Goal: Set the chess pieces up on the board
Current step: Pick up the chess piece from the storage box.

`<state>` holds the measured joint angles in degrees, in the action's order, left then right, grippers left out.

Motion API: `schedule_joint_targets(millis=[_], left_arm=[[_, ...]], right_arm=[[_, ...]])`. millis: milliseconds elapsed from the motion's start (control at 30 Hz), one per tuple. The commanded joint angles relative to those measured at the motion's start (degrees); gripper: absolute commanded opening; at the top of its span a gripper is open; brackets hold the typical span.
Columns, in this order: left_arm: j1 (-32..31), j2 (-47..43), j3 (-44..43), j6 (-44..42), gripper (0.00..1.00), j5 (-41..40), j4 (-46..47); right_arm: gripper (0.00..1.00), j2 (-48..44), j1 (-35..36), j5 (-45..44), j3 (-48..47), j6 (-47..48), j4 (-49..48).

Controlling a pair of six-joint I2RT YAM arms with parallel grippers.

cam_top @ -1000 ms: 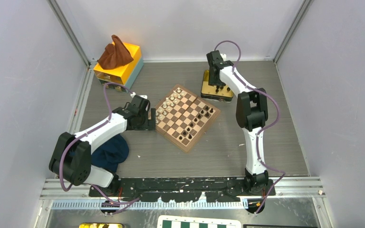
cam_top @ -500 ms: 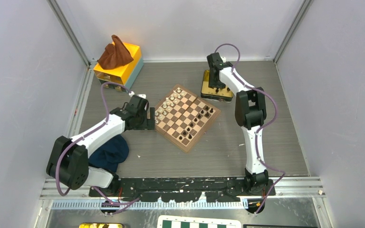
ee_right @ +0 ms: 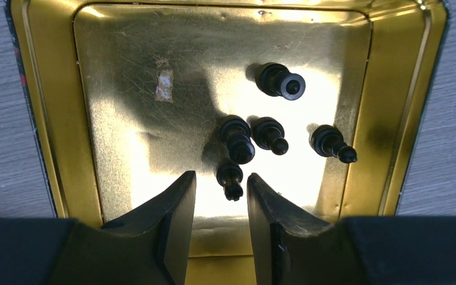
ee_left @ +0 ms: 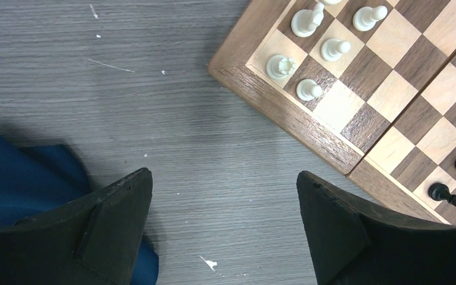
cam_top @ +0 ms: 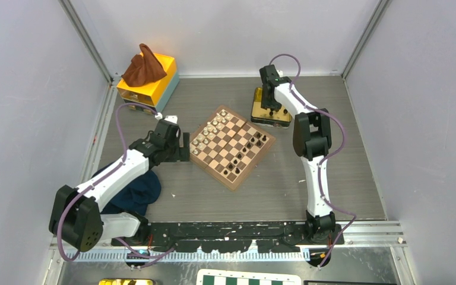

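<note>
The wooden board [cam_top: 214,173] lies at mid-table with cream pieces on its left side and black chess pieces [cam_top: 244,151] on its right. Its corner [ee_left: 285,113] shows in the left wrist view with several cream pieces [ee_left: 445,193]. My left gripper [cam_top: 181,147] [ee_left: 222,175] is wide open and empty over bare table beside that corner. My right gripper [cam_top: 268,108] [ee_right: 221,175] hangs over a gold tin [cam_top: 255,105] [ee_right: 41,119], jaws slightly apart. Several black pieces lie in the tin. One black piece [ee_right: 230,178] sits between my fingertips, not gripped.
A blue cloth [cam_top: 136,190] [ee_left: 18,172] lies left of my left gripper. A yellow box with a brown cloth [cam_top: 148,77] stands at the back left. A green-and-white board [cam_top: 249,278] lies off the table's near edge.
My left arm has risen a little beside the board's corner. My right gripper has stayed over the tin.
</note>
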<state>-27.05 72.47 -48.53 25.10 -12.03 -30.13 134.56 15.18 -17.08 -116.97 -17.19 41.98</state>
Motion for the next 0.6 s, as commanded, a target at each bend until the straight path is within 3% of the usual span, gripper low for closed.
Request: schedule_joint_targets(millis=[0, 233, 433, 567], left_arm=[[-0.20, -3.28, 0.28, -1.08, 0.92, -3.05, 2.62], [-0.15, -5.73, 0.59, -1.87, 0.93, -5.81, 2.74], [-0.11, -6.94, 0.81, -2.25, 0.93, -7.01, 2.82], [-0.11, -7.03, 0.81, -2.34, 0.93, -7.42, 2.86]], right_arm=[[0.43, -0.08, -0.36, 0.56, -2.74, -0.86, -0.41], [0.41, 0.12, -0.47, 0.90, -2.35, -0.85, -0.45], [0.33, 0.09, -0.76, 0.74, -1.71, -0.86, -0.88], [0.22, -0.13, -1.08, 0.73, -1.39, -0.83, -0.93]])
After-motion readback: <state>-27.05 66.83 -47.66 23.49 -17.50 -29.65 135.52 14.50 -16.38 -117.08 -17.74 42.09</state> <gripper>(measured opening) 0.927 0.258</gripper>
